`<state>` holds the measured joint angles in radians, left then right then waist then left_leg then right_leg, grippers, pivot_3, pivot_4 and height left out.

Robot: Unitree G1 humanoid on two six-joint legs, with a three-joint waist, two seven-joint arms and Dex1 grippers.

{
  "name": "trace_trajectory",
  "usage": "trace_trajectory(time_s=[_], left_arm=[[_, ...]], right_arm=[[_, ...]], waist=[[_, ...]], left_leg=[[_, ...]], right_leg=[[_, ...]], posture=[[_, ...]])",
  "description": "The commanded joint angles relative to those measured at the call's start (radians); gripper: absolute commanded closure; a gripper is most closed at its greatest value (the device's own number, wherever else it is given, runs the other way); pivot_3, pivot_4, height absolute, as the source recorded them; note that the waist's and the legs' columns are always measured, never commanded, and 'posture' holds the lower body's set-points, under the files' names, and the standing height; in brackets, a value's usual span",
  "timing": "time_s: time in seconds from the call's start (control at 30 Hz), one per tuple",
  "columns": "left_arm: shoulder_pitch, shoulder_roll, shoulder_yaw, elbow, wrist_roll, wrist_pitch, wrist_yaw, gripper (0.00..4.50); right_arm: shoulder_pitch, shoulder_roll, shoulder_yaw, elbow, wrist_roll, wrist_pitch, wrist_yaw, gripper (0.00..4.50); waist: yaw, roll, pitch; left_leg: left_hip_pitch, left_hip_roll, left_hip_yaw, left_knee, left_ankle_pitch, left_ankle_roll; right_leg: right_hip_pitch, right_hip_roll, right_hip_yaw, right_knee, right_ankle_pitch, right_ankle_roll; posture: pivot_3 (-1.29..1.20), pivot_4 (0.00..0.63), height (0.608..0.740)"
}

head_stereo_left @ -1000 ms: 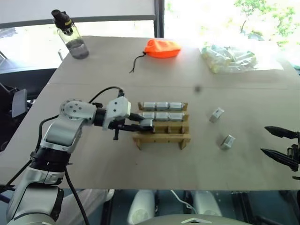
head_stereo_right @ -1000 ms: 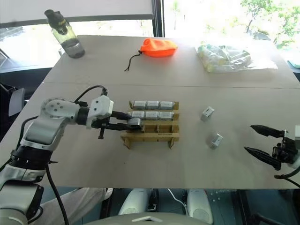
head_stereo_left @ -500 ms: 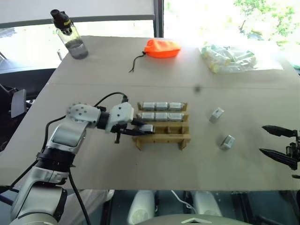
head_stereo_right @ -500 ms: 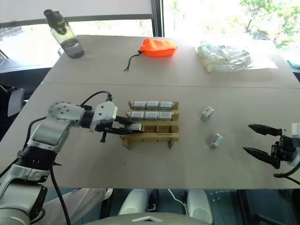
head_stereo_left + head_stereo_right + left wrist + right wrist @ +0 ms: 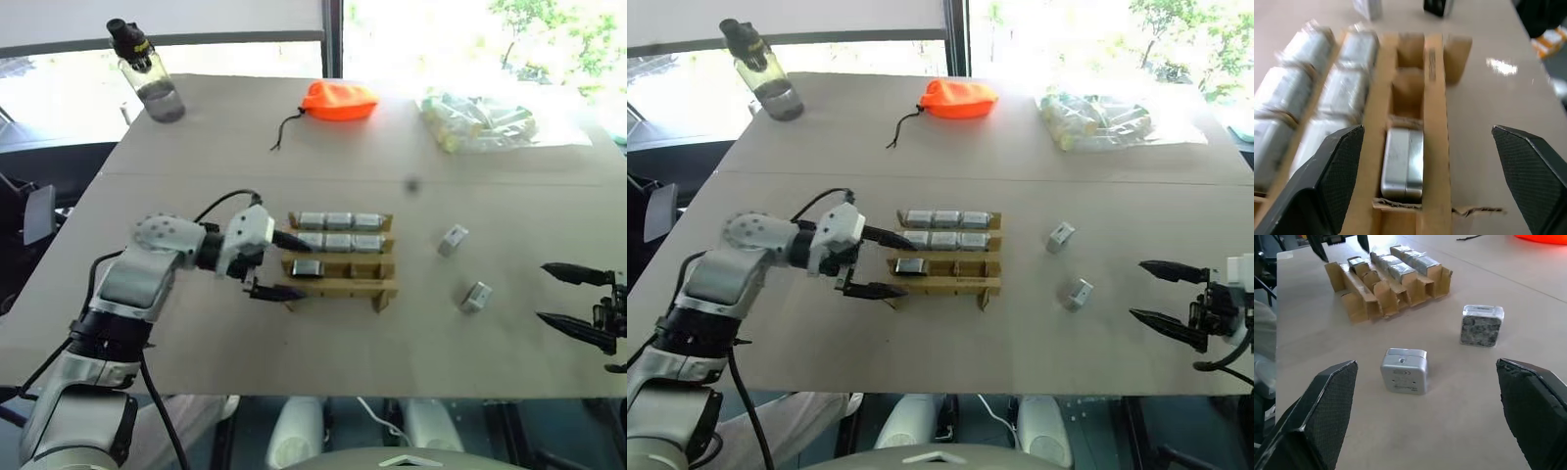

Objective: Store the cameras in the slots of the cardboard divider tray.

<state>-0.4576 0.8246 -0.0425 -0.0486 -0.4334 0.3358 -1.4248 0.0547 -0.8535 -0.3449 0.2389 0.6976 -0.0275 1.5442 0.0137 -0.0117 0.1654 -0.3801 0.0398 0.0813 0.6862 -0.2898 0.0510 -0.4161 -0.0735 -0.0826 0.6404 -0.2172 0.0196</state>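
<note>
The cardboard divider tray (image 5: pixel 343 287) lies mid-table. Its two far rows each hold three silver cameras (image 5: pixel 338 231). One more camera (image 5: pixel 307 266) lies in the left slot of the third row, also seen from the left wrist (image 5: pixel 1402 163). My left gripper (image 5: pixel 285 264) is open at the tray's left end, its fingers straddling that slot without touching the camera. Two loose cameras (image 5: pixel 453 239) (image 5: pixel 475 296) sit to the right of the tray. My right gripper (image 5: pixel 576 299) is open near the table's right edge, short of the nearer loose camera (image 5: pixel 1403 371).
A water bottle (image 5: pixel 147 73) stands at the far left. An orange pouch (image 5: pixel 338 100) with a black cord (image 5: pixel 284 132) and a clear bag of pale tubes (image 5: pixel 480 119) lie along the far side. The table's front edge (image 5: pixel 323 396) runs close below the tray.
My left gripper has opened and let go of the camera, which now rests in the third row's left slot. The right gripper has moved a little to the left.
</note>
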Motion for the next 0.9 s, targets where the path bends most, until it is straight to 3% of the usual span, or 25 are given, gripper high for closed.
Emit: trace_trajectory(time_s=[0.03, 0.2, 0.47, 0.6, 0.77, 0.9], left_arm=[[0.054, 0.029, 0.134, -0.119, -0.139, 0.102, 0.04, 0.09], [0.212, 0.051, 0.267, -0.271, -0.262, 0.214, 0.111, 0.09], [0.314, 0.06, 0.311, -0.358, -0.293, 0.239, 0.19, 0.09], [0.33, 0.068, 0.322, -0.376, -0.302, 0.237, 0.204, 0.09], [0.327, 0.078, 0.329, -0.379, -0.313, 0.223, 0.188, 0.09], [0.317, 0.077, 0.32, -0.372, -0.33, 0.215, 0.172, 0.09]], right_arm=[[0.027, 0.025, 0.013, -0.082, -0.03, 0.012, -0.032, 0.0], [0.077, 0.09, 0.066, -0.202, -0.106, 0.071, -0.2, 0.0], [0.121, 0.191, 0.083, -0.335, -0.202, 0.113, -0.462, 0.0], [0.209, 0.261, 0.071, -0.534, -0.181, 0.216, -0.639, 0.0], [0.327, 0.347, 0.069, -0.766, -0.284, 0.298, -0.903, 0.0], [0.402, 0.44, 0.123, -0.971, -0.278, 0.415, -1.071, 0.0]], waist=[[-0.001, 0.0, 0.0], [0.0, 0.0, 0.0], [0.003, 0.0, 0.0], [0.002, 0.001, 0.0], [0.003, 0.001, 0.0], [0.001, 0.001, -0.001]], left_leg=[[0.0, 0.0, 0.0, 0.0, 0.0, 0.0], [0.0, 0.0, 0.0, 0.0, 0.0, 0.0], [0.0, -0.001, -0.001, 0.0, 0.0, -0.001], [0.0, 0.0, -0.001, -0.001, 0.0, -0.001], [0.0, 0.0, -0.001, -0.001, 0.0, -0.001], [0.0, 0.0, -0.001, -0.001, 0.0, -0.001]], right_leg=[[0.0, 0.0, 0.0, 0.0, 0.0, 0.0], [0.0, -0.001, 0.001, 0.0, 0.0, 0.0], [0.001, -0.001, 0.001, 0.0, -0.001, 0.0], [0.0, -0.001, 0.001, 0.0, 0.0, 0.0], [0.0, -0.001, 0.001, 0.0, -0.002, 0.002], [-0.001, -0.001, 0.002, 0.0, -0.002, 0.002]], posture=[[0.0, 0.15, 0.726], [0.0, 0.15, 0.726], [0.0, 0.15, 0.726], [0.0, 0.15, 0.726], [0.0, 0.15, 0.726], [0.0, 0.15, 0.726]])
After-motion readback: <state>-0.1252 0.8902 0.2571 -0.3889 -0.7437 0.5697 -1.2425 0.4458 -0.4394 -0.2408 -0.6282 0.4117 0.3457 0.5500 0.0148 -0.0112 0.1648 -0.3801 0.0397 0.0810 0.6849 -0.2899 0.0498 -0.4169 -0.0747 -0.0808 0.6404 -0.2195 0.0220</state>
